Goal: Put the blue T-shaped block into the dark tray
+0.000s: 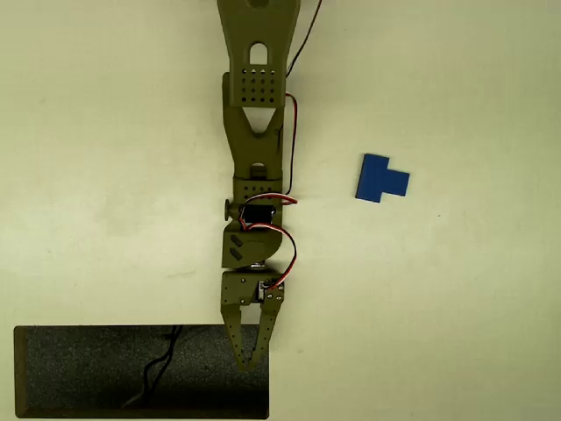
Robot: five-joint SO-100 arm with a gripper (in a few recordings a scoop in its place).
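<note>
The blue T-shaped block (381, 178) lies flat on the pale table, right of the arm and well apart from it. At the bottom left sits the dark tray (79, 373), long and speckled black. My olive-green gripper (250, 362) points down the picture, its fingertips over the tray's right end about midway between the upper and lower rims. The fingers meet at a point with nothing between them, so it looks shut and empty. The block is about 150 px to the right of and 200 px above the fingertips.
The olive arm (256, 132) runs down the middle from the top edge, with red and black wires along its right side. A thin dark cable (158, 368) lies inside the tray near its middle.
</note>
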